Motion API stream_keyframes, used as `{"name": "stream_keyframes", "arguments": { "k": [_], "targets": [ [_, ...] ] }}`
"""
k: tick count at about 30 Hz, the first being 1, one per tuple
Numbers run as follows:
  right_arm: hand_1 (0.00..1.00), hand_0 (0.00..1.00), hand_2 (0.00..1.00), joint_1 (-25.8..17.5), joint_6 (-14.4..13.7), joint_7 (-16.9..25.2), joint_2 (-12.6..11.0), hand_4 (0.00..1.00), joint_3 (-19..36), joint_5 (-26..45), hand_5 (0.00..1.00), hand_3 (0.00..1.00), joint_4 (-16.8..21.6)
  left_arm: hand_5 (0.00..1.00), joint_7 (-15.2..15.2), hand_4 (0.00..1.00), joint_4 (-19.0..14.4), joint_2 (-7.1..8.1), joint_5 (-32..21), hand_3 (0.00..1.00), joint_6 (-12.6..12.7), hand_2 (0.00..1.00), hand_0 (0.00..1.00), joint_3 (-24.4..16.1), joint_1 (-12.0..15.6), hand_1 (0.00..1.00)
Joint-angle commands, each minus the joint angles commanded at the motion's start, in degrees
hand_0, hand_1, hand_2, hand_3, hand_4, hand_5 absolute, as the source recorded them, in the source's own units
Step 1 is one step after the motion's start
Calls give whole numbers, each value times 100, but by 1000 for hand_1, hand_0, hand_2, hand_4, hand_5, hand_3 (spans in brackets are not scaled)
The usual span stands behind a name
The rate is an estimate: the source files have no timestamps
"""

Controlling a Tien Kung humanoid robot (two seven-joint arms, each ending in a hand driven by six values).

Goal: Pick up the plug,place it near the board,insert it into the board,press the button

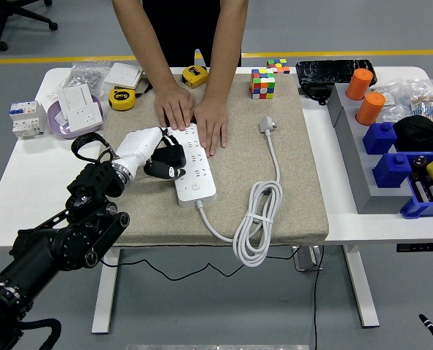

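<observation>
A white power strip lies on the beige mat, its long axis running away from me. My left hand, white with a black arm behind it, is shut on a black plug held against the strip's left edge, about halfway along. A person at the far side presses both hands flat on the strip's far end. The strip's own white plug and coiled cable lie to the right. Only the tip of my right hand is in view, at the bottom right corner.
A Rubik's cube stands at the mat's far edge. Two yellow tape measures and white sockets sit at the far left. A grey rack with blue bins and orange cylinders fills the right side.
</observation>
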Motion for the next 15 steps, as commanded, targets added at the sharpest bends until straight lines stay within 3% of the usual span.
{"name": "stream_keyframes", "arguments": {
  "k": [5, 6, 11, 12, 15],
  "targets": [
    [901, 945, 850, -1, -4, 2, -10, 998, 0, 0, 998, 872, 0, 259, 94, 847, 33, 0, 56, 587, -92, 602, 703, 10, 1, 707],
    [901, 946, 850, -2, -4, 2, -12, 998, 5, -4, 998, 871, 0, 288, 107, 771, 40, 0, 82, 574, -101, 590, 685, 10, 2, 690],
    [901, 946, 850, -7, -5, 5, -17, 998, -4, 2, 998, 871, 0, 288, 116, 771, 71, 0, 165, 574, -64, 590, 685, -7, 5, 690],
    [901, 945, 850, -7, -5, 6, -18, 998, -5, 2, 998, 873, 0, 292, 116, 662, 75, 0, 184, 556, -51, 570, 625, -10, 4, 653],
    [901, 945, 850, -11, -3, 4, -19, 998, -2, -5, 998, 873, 0, 292, 115, 662, 99, 0, 234, 556, -3, 570, 625, -22, -8, 653]
  ]
}}
